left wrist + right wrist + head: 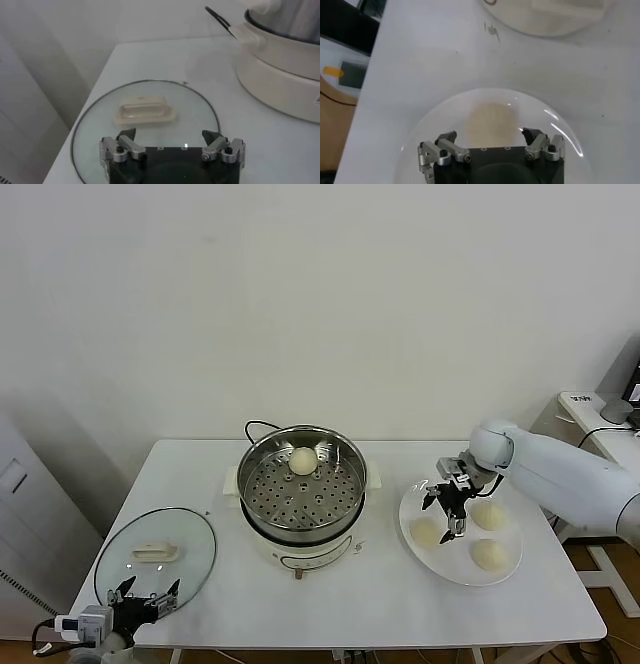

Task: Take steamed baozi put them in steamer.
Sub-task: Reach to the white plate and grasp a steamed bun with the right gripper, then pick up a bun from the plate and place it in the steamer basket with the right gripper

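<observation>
while its fingers stand apart around nothing, the right hand (449, 506) hovers over the white plate (462, 568), one steamed baozi (427, 531) directly beneath it and two more just beyond on the same plate. away toward the counter's (380, 604) middle, the steamer (300, 484) holds a fourth bun (302, 460). farthest off, the left hand (145, 596) waits open over the glass lid (155, 556).

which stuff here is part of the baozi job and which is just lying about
Part of the job:
- baozi in the steamer
- three baozi on the plate
- steamer
- white plate
- right gripper, open over the plate

Just lying about:
- glass lid
- left gripper, open, parked near the lid
</observation>
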Tool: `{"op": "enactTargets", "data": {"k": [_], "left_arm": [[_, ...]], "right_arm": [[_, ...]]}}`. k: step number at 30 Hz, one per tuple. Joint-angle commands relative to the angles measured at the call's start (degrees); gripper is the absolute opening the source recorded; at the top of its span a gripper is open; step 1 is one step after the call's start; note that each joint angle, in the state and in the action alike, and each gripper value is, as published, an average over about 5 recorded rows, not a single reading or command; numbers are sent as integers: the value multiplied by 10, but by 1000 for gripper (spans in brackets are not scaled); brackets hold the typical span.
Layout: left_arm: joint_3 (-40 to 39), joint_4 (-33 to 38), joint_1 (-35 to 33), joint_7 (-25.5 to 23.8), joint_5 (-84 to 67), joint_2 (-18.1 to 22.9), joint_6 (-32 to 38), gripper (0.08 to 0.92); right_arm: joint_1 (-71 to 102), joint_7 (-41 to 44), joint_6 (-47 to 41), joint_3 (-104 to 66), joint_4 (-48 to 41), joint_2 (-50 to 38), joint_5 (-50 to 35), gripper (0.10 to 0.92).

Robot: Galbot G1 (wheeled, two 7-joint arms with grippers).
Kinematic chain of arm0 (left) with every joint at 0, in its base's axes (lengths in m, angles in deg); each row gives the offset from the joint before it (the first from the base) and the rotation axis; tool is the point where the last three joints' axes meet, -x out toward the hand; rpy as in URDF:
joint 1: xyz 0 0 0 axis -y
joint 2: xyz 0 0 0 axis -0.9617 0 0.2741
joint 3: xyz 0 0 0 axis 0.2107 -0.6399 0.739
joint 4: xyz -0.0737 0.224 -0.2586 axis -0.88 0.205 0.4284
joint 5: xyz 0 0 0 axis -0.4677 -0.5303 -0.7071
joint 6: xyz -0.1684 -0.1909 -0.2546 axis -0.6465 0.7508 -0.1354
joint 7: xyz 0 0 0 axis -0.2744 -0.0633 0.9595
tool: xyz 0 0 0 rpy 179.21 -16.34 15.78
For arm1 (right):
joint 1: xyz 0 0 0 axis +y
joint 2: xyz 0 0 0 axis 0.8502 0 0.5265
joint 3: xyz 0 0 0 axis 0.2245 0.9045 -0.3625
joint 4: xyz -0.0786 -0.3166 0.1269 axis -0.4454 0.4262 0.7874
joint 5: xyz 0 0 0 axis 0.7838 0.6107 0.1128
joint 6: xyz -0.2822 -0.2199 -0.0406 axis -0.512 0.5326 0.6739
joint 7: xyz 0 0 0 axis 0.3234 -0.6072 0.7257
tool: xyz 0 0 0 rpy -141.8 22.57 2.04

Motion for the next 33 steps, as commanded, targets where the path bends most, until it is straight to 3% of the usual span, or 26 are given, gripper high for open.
{"op": "enactTargets", "data": {"k": [1, 7, 15, 21, 33], "left_arm": [[0, 1, -2, 0, 0, 0, 1, 823], [1, 1, -5, 0, 0, 0, 2, 823], [2, 1, -6, 1, 1, 2, 2, 823], [1, 1, -5, 3, 3, 4, 0, 823], [2, 5, -4, 7, 4, 4, -2, 823]], "right_arm": [[35, -8, -6, -29, -26, 15, 15, 772], [42, -5, -6, -37, -28, 18, 24, 695], [42, -6, -3, -45, -20, 13, 28, 494], [14, -1, -5, -26, 8, -1, 16, 450], [-327, 1, -81, 212, 164, -63, -229, 450]]}}
